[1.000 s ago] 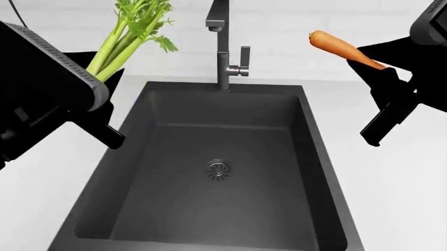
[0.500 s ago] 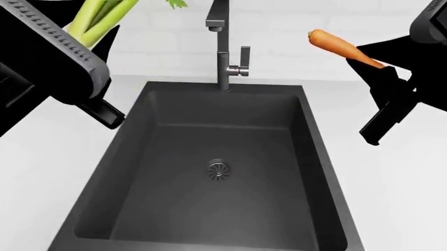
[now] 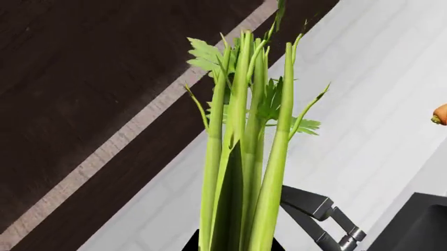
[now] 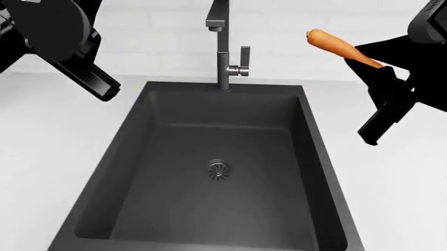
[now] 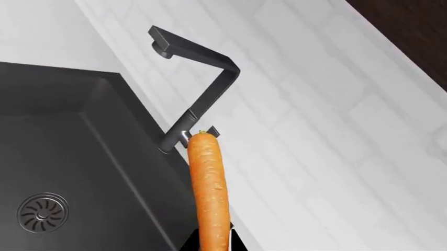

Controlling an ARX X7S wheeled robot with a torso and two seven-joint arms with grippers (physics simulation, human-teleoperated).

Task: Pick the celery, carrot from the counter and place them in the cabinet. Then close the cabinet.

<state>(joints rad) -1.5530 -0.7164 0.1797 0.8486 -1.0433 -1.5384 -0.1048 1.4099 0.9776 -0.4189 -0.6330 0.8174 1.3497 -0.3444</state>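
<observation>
Orange carrot (image 4: 334, 45) between right fingers (image 4: 382, 99), airborne

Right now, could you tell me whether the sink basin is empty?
Empty: the head view shows only the drain on the sink floor.

We are in a kitchen: a dark sink (image 4: 216, 172) set into a white bench (image 4: 42, 136), a tall tap (image 4: 223, 47), white tiled wall (image 5: 314, 104) and dark cabinets (image 3: 84, 78) above.

sink (image 4: 216, 167) set in table (image 4: 42, 136), centre | faucet (image 4: 225, 47) at sink's far edge | carrot (image 4: 338, 48) raised far right | celery (image 3: 244, 157) raised left
</observation>
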